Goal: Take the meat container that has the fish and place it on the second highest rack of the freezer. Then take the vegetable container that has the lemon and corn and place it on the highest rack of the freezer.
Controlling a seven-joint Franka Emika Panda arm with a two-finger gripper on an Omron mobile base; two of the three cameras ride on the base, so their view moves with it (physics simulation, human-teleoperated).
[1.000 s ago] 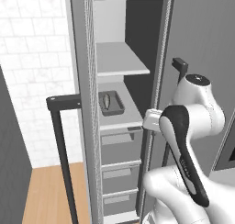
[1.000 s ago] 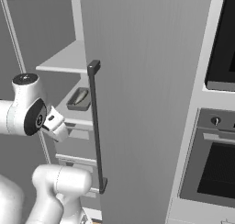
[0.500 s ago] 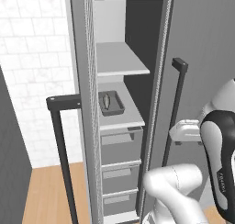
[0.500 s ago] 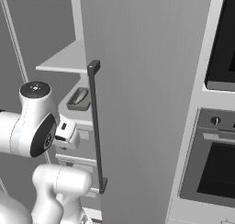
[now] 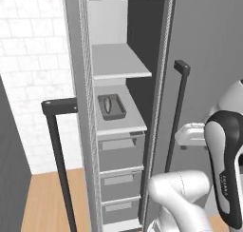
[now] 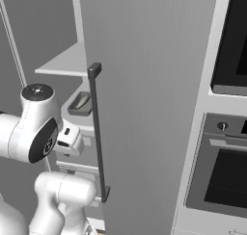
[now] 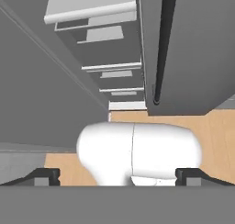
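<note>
The freezer (image 5: pixel 80 131) stands open. On its lower white shelf (image 5: pixel 128 125) rests a dark meat container (image 5: pixel 111 106) with the slim grey fish inside, also seen as the container (image 6: pixel 81 104) past the door edge. The highest rack (image 5: pixel 121 64) above it is bare. My gripper (image 7: pixel 118 176) is open with nothing between its widely spread fingertips (image 7: pixel 43 176), and it points down along the freezer front at the drawers and the floor. The white hand (image 5: pixel 191 134) hangs in front of the open door, right of the shelves and apart from the container. The vegetable container with the lemon and corn is out of view.
The open freezer door (image 6: pixel 144 109) carries a long dark bar handle (image 6: pixel 97 133) close to my hand. Three grey drawers (image 5: pixel 118 152) sit below the shelves. A second dark handle (image 5: pixel 58 145) stands at left. A black oven (image 6: pixel 226 171) is at right, over a wooden floor (image 5: pixel 47 202).
My arm has pulled back from the shelf with the meat container, and the hand now hangs lower in front of the door. The container stays on the shelf. The jaws stayed open.
</note>
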